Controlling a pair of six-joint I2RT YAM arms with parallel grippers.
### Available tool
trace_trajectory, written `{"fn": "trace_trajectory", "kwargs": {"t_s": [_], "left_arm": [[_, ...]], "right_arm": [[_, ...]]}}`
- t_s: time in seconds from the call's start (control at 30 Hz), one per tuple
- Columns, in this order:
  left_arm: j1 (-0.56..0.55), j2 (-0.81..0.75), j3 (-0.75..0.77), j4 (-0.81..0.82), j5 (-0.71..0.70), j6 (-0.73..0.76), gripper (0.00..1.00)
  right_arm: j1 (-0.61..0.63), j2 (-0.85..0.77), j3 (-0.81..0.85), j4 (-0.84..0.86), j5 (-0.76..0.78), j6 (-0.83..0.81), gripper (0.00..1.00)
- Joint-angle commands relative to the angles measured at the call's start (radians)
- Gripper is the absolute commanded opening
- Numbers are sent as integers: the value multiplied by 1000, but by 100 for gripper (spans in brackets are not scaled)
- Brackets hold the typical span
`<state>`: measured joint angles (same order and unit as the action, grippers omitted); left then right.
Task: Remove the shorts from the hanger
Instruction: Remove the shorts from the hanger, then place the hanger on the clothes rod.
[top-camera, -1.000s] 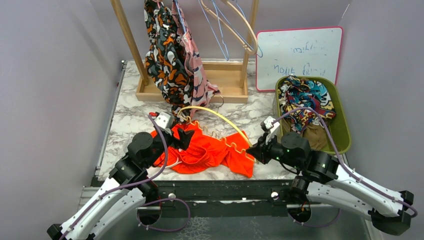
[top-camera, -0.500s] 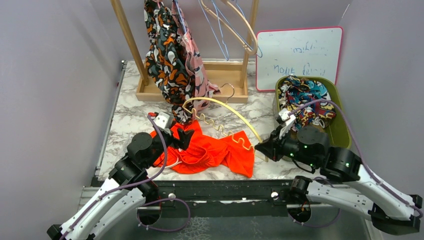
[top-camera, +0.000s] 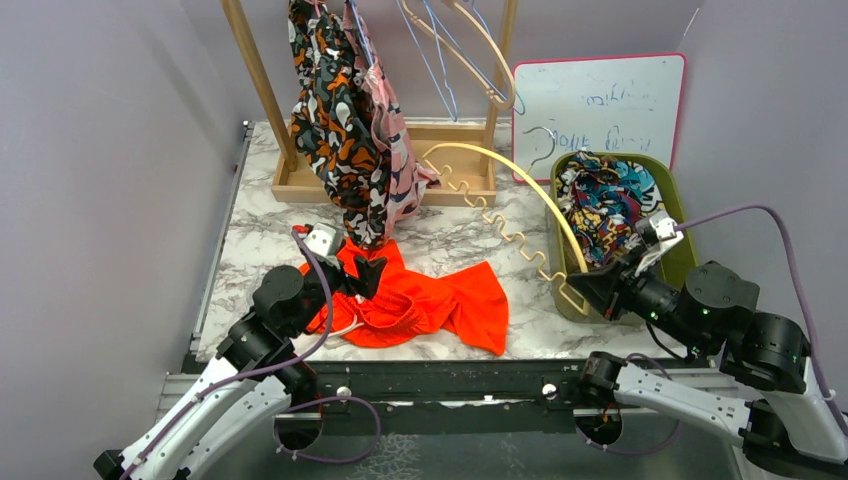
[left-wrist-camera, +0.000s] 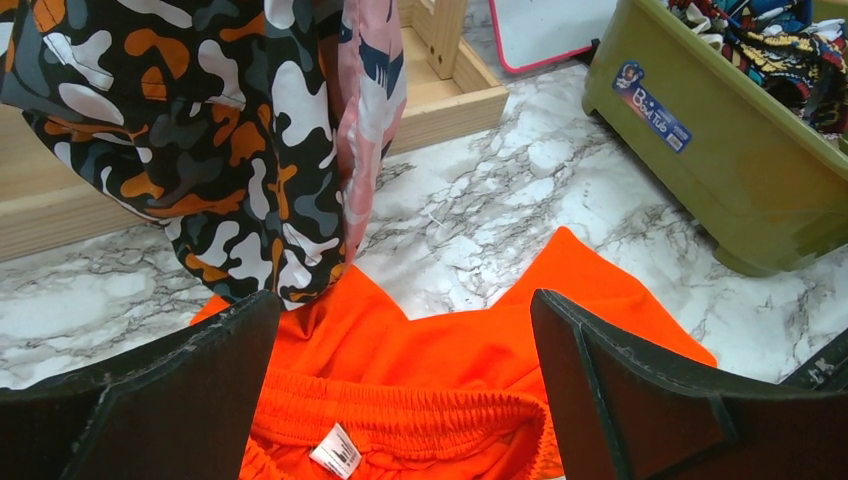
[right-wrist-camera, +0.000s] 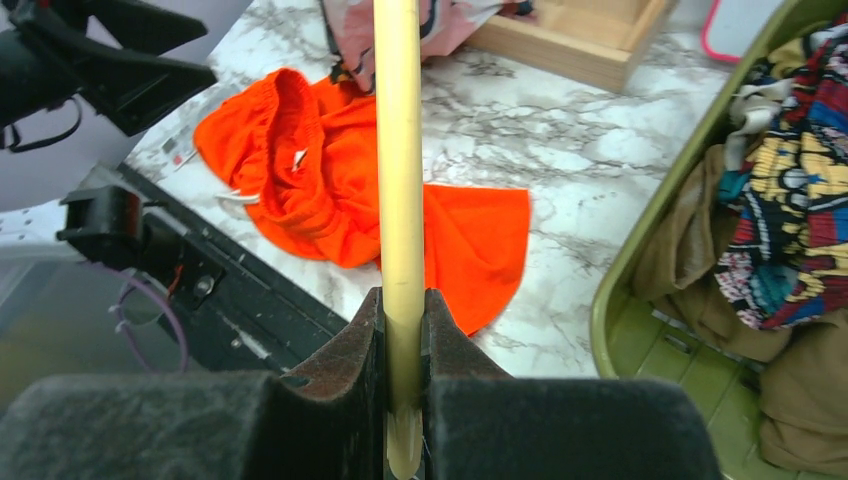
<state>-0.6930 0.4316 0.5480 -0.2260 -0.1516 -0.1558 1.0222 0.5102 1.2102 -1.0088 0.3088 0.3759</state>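
Observation:
The bright orange shorts (top-camera: 425, 303) lie flat on the marble table, off the hanger; they also show in the left wrist view (left-wrist-camera: 470, 370) and the right wrist view (right-wrist-camera: 330, 190). My left gripper (top-camera: 362, 275) is open and empty, well above their waistband (left-wrist-camera: 400, 410). My right gripper (top-camera: 590, 292) is shut on the end of the cream hanger (top-camera: 500, 215), held in the air between the rack and the bin; the hanger bar (right-wrist-camera: 399, 180) runs up from the jaws. Blotch-print shorts (top-camera: 335, 120) and pink print shorts (top-camera: 392, 150) hang on the rack.
A wooden rack (top-camera: 450, 165) stands at the back with bare hangers (top-camera: 470, 50). A green bin (top-camera: 680, 250) at the right holds multicolour print shorts (top-camera: 612, 205) and tan fabric. A whiteboard (top-camera: 600, 110) leans behind it.
My right gripper has pulled the cream hanger up and to the right, off the orange shorts and toward the bin. The shorts stay on the table. The left arm has not moved.

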Motion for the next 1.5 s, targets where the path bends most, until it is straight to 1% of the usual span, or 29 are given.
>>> {"fn": "trace_trajectory", "kwargs": {"t_s": [0.0, 0.17, 0.33, 0.43, 0.57, 0.77, 0.83, 1.07, 1.2, 1.23, 1.33, 1.47], "left_arm": [[6, 1, 30, -2, -44, -2, 99], [6, -6, 29, -6, -75, -9, 99], [6, -14, 26, -11, -108, -13, 99], [6, -15, 24, -13, -116, -15, 99], [6, -12, 24, -16, -124, -14, 99], [6, -8, 24, -19, -124, -14, 99], [6, -6, 24, -18, -124, -14, 99], [6, -6, 26, -18, -124, -17, 99], [6, -9, 24, -19, -127, -19, 99], [5, -9, 24, -20, -129, -20, 99], [6, -11, 24, -20, -131, -22, 99], [6, -12, 24, -19, -133, -22, 99]], "right_arm": [[5, -10, -2, 57, 106, -19, 1], [4, 31, -63, 205, 79, -127, 1], [5, 148, -72, 313, 92, -217, 1], [4, 199, -100, 422, 172, -284, 1], [5, 315, -78, 514, 248, -334, 1], [5, 428, -63, 733, 348, -414, 1], [4, 468, -36, 763, 353, -431, 1], [6, 639, 65, 824, 417, -387, 1], [6, 733, 154, 810, 458, -344, 1], [6, 754, 167, 820, 469, -349, 1], [6, 817, 191, 918, 488, -417, 1], [4, 920, 294, 933, 461, -455, 1]]}}
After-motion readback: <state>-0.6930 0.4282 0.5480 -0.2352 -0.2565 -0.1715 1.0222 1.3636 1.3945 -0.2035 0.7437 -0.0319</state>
